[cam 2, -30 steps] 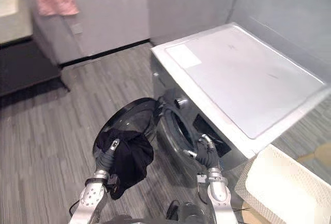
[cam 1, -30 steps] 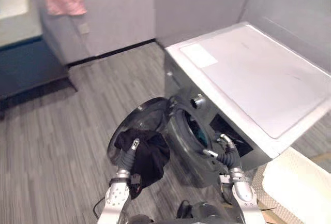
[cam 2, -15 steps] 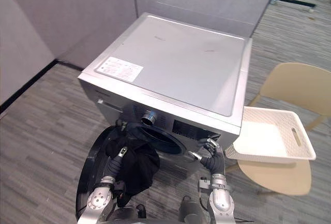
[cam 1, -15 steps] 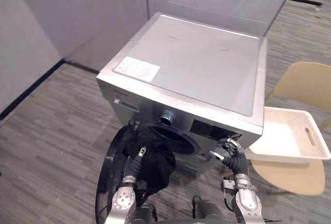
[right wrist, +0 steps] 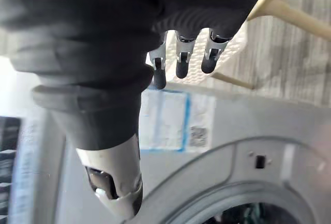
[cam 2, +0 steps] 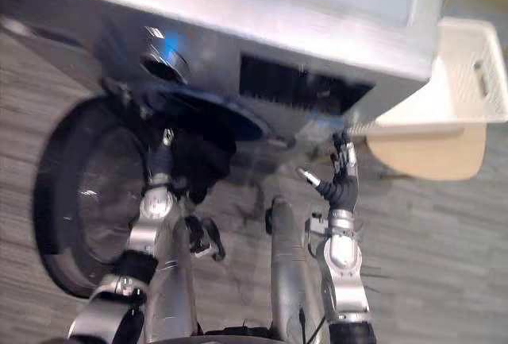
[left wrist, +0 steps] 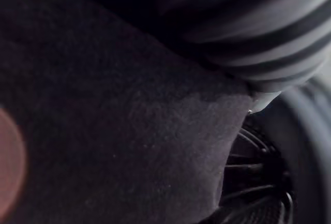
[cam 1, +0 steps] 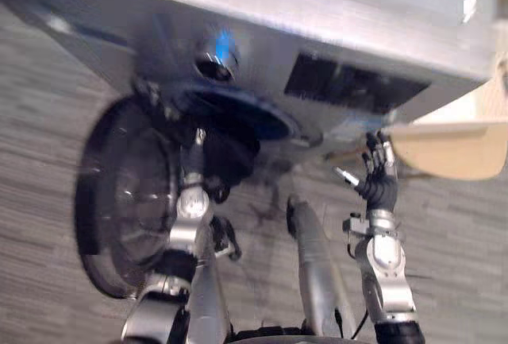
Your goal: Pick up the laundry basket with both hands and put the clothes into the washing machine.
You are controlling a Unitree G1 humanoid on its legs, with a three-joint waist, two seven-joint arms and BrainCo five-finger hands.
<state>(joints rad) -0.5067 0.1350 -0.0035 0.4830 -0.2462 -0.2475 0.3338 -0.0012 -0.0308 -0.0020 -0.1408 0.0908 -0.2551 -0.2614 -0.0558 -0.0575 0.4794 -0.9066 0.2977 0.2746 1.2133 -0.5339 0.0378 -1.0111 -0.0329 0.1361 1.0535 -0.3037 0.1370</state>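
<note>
Clearly the dark garment (cam 1: 230, 160) hung at the left hand (cam 1: 194, 166), just under the open mouth of the washing machine (cam 1: 317, 18), straight ahead. Its fingers were hidden in cloth, closed on it. The right hand (cam 1: 379, 179), farther off, had its fingers apart.

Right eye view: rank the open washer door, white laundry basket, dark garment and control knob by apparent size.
1. open washer door
2. white laundry basket, partly hidden behind the washing machine
3. dark garment, at the drum opening
4. control knob
</note>
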